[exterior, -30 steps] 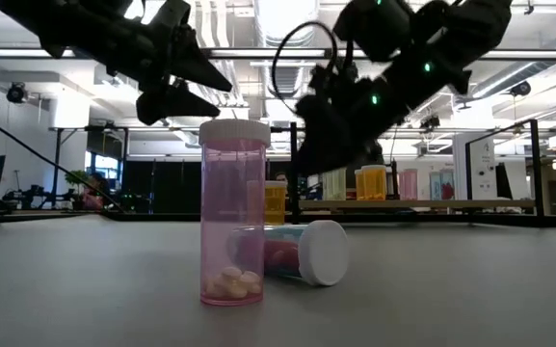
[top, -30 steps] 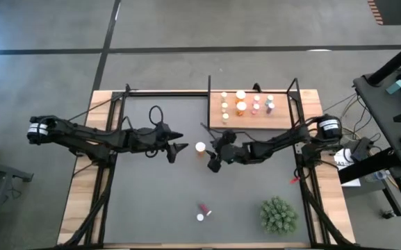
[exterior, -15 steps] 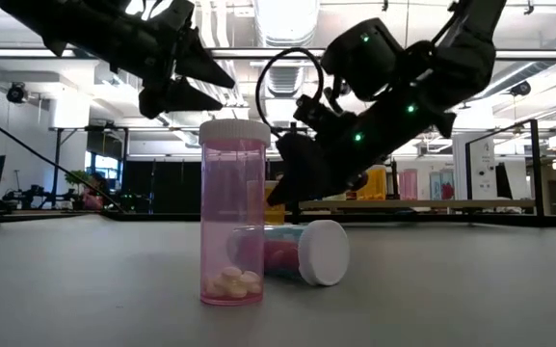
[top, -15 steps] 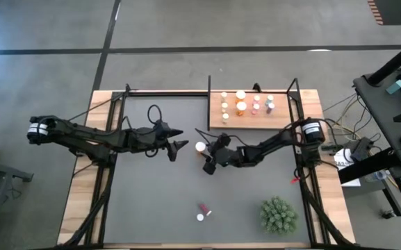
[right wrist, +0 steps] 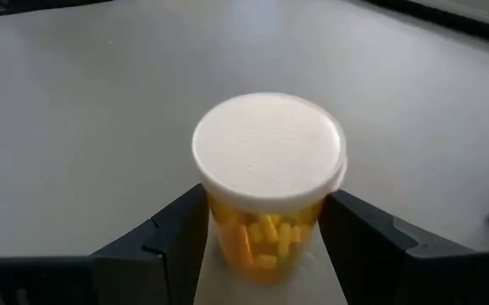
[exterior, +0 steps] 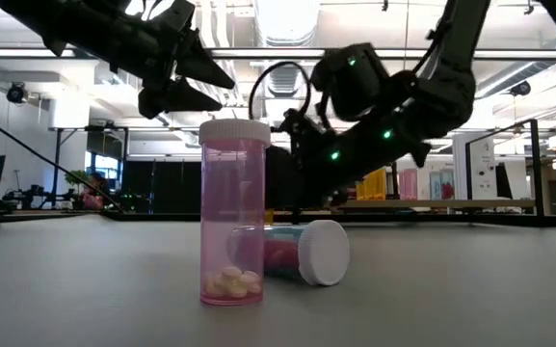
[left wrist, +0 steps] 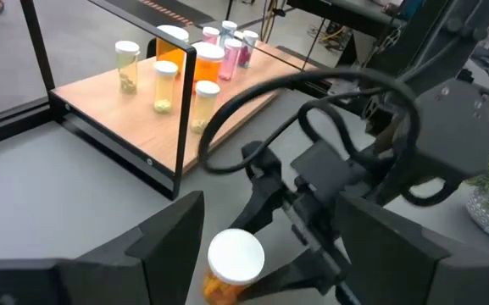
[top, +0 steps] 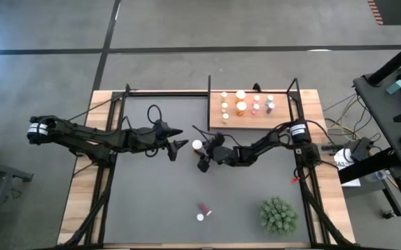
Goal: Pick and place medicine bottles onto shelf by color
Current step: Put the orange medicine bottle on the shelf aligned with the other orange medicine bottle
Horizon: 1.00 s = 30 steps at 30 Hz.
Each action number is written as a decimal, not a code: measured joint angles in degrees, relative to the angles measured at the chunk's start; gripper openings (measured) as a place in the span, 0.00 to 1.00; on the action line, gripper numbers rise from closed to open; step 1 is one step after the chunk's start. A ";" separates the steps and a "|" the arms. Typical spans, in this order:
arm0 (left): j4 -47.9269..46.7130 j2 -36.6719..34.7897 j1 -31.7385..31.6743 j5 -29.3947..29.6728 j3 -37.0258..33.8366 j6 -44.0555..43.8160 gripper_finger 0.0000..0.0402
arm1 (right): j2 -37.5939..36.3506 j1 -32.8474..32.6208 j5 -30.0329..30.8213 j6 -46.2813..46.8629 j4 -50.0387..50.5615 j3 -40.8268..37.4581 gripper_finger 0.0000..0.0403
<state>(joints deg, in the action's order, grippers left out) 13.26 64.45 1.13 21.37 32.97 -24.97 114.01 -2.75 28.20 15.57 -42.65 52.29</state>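
Observation:
An orange medicine bottle [right wrist: 268,169] with a white cap stands upright on the dark mat, near the middle [top: 197,146]. My right gripper [top: 201,151] is open and low over the mat. One finger stands on each side of the bottle's body, below the cap. Just to the left of that bottle, my left gripper [top: 176,142] hovers open with nothing between its fingers. The shelf [top: 283,119] at the far right carries several upright bottles [top: 242,104]. Two bottles wait near the front, a pink one upright [exterior: 234,212], a blue one on its side [exterior: 297,253].
A green spiky plant [top: 279,215] stands at the mat's near right corner. Black frame posts rise at the shelf's corners [left wrist: 185,110]. Open mat stretches between the orange bottle and the pink and blue ones near the front.
My right gripper has come down and gone toward the table's left, closing in on the orange bottle until its fingers stand on either side of it. The bottle has stayed upright but has shifted slightly to the left.

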 joint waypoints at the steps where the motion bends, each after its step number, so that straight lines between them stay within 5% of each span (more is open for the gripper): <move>1: 0.00 0.00 0.00 0.00 0.00 0.00 0.62 | 0.93 0.06 -0.02 0.50 -0.01 0.80 0.51; 20: -0.02 0.00 -0.37 0.15 -0.28 0.17 0.62 | 1.84 0.05 0.33 1.55 3.09 3.90 0.43; 30: -0.09 0.00 -0.37 0.14 -0.35 0.18 0.62 | -16.16 -0.29 3.31 4.22 13.66 -4.88 0.45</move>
<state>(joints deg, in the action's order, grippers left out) 13.17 64.45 0.75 21.51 32.62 -24.79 97.85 -3.04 31.51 19.78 -28.99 47.41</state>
